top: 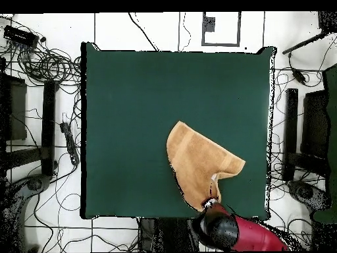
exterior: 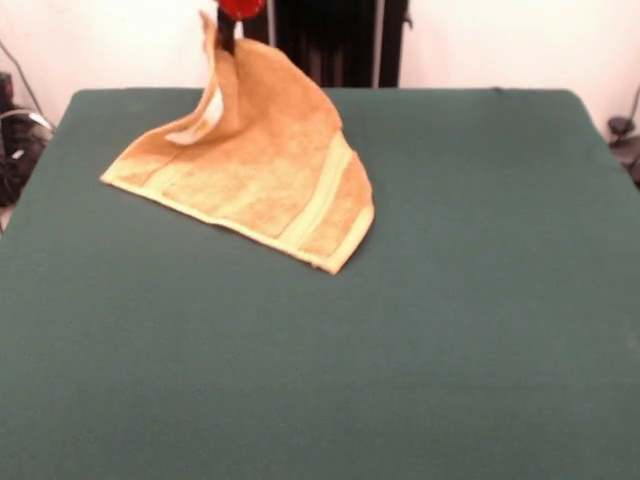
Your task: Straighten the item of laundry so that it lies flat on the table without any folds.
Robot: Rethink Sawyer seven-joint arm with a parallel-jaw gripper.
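The orange-tan towel point(exterior: 260, 170) sits at the table's far left part in the front view. One corner is lifted up to my gripper point(exterior: 228, 35), and the rest drapes down in a cone shape onto the dark green table point(exterior: 450, 300). A paler band point(exterior: 320, 195) runs near the towel's low end, and a white patch point(exterior: 195, 128) shows on its left side. In the overhead view the towel point(top: 194, 161) lies near the table's point(top: 131, 118) bottom right edge, with the gripper point(top: 210, 202) at its lower tip, shut on that corner.
The black pedestal point(exterior: 335, 40) stands behind the table's far edge. My red arm point(top: 253, 236) reaches in from the bottom right in the overhead view. Cables point(top: 46, 62) and dark stands lie on the floor around the table.
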